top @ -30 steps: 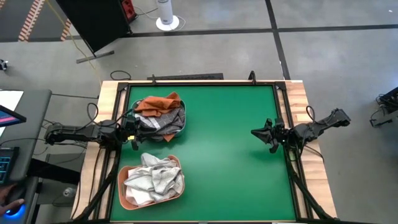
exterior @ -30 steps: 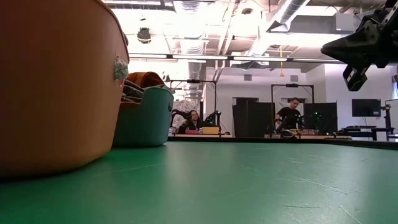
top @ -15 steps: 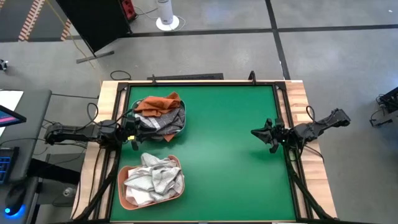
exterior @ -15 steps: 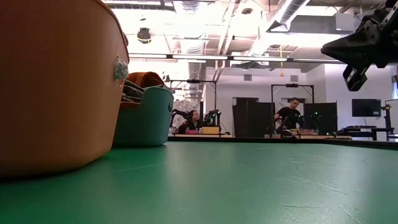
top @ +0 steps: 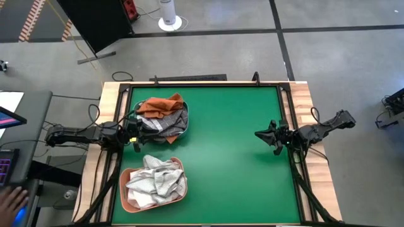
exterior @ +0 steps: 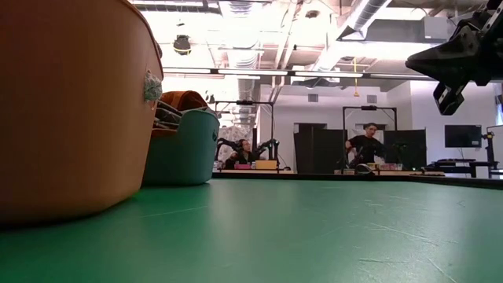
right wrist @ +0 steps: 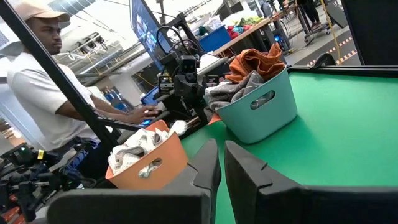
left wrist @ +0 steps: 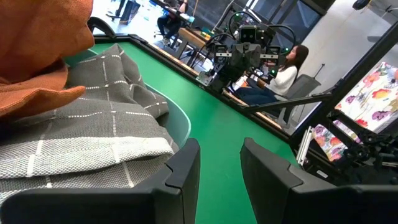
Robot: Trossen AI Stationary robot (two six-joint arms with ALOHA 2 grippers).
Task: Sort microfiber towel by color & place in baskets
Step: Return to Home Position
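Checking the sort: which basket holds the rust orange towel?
The teal basket: the orange towel lies on top of grey towels. The salmon basket shows only pale cloths.

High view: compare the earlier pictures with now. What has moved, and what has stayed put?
Only a person's hand beside the table moved: out of view half a second ago, it is back at the lower left edge. The left gripper by the teal basket, the right gripper over the table's right side, the salmon basket and the towels stayed put.
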